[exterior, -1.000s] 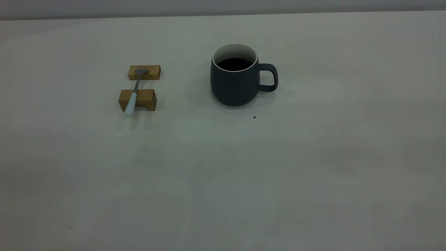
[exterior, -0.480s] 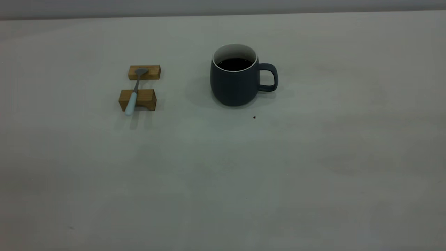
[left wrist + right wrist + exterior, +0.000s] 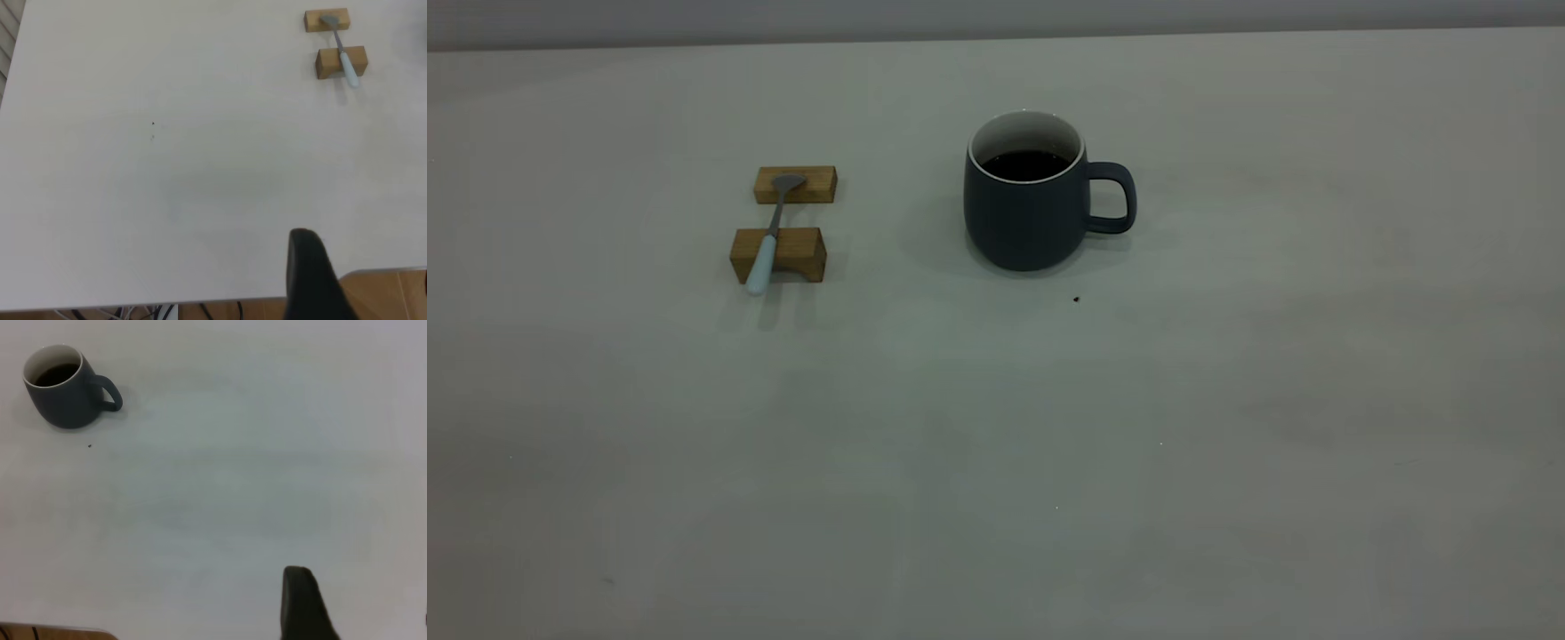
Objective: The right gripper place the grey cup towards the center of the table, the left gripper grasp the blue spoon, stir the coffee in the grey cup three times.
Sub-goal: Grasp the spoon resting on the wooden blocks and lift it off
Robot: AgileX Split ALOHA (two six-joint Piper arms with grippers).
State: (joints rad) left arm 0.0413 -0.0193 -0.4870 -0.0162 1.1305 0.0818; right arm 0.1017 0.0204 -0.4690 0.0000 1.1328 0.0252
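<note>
The grey cup stands upright a little behind the middle of the table, handle pointing right, with dark coffee inside. To its left the blue spoon lies across two wooden blocks, bowl on the far one. Neither gripper shows in the exterior view. In the left wrist view my left gripper hangs open and empty over the table's near edge, far from the spoon. My right gripper is open and empty too, well away from the cup.
The far wooden block and the near one hold the spoon off the table. A tiny dark speck lies just in front of the cup. Wooden floor and cables show past the table edge.
</note>
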